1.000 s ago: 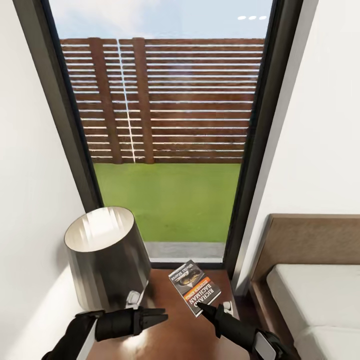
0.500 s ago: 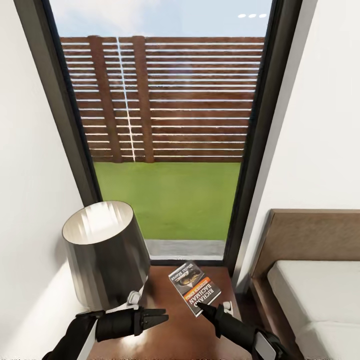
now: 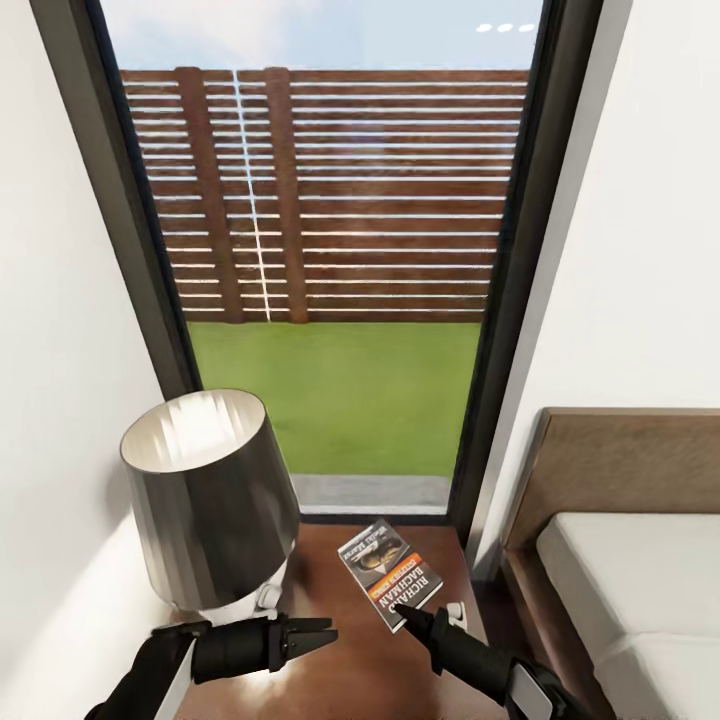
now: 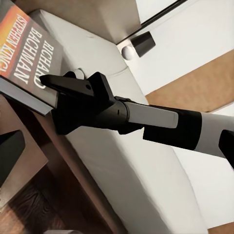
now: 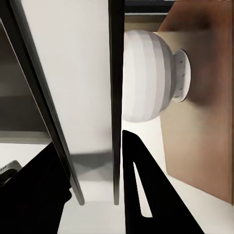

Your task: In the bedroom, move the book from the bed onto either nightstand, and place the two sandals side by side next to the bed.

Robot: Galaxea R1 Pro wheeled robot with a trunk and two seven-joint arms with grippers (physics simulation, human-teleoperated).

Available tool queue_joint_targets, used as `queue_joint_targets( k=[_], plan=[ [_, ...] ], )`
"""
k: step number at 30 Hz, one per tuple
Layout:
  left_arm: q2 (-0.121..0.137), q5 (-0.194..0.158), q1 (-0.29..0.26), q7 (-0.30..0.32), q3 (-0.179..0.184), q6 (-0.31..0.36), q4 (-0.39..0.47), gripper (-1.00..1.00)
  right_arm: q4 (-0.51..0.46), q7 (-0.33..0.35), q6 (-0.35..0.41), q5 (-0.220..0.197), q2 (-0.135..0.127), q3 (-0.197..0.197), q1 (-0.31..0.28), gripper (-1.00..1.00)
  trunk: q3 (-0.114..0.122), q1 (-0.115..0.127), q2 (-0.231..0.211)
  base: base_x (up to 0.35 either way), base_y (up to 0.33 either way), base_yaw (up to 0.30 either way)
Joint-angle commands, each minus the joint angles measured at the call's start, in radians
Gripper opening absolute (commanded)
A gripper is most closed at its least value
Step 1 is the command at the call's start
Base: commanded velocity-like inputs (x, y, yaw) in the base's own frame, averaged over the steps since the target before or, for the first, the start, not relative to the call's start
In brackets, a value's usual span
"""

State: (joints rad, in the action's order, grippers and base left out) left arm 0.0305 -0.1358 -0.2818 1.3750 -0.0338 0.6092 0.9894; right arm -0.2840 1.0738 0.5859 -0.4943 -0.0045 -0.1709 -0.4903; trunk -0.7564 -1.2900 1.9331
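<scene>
The book [image 3: 390, 572], with its orange band and "RICHARD BACHMAN" lettering, is held above the glossy dark-brown nightstand [image 3: 340, 670] under the window. My right gripper [image 3: 400, 610] is at the book's near edge and shut on it. In the left wrist view, one finger of the right gripper [image 4: 48, 83] lies over the edge of the book [image 4: 24, 53]. Left of the book, my left gripper [image 3: 330, 633] hovers over the nightstand, open and holding nothing. The bed [image 3: 640, 580], grey mattress and brown headboard, is at the right. The sandals are out of view.
A lamp [image 3: 210, 490] with a grey shade stands on the nightstand's left half, its white base [image 5: 146, 73] close to the left gripper. A tall dark-framed window [image 3: 340, 300] rises behind the nightstand. White walls close in on both sides.
My body has lowered, so the whole picture has slid slightly. Both arms and the book keep their places in the picture.
</scene>
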Motion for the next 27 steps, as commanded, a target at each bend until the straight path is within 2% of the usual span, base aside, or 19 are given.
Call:
queue_joint_targets(
  k=[1,27],
  plan=[
    [0.000,-0.002,0.000,0.002,0.000,0.011,0.000,1.00,0.000,0.001,0.007,-0.006,0.000,-0.001,-0.001,-1.00,-0.004,-0.004,0.008,0.000,0.000,0.000],
    [0.000,-0.003,0.000,0.000,0.000,0.010,0.000,1.00,0.003,-0.003,0.016,-0.006,0.007,0.005,-0.001,-1.00,-0.086,-0.103,0.190,0.000,0.000,0.000]
  ],
)
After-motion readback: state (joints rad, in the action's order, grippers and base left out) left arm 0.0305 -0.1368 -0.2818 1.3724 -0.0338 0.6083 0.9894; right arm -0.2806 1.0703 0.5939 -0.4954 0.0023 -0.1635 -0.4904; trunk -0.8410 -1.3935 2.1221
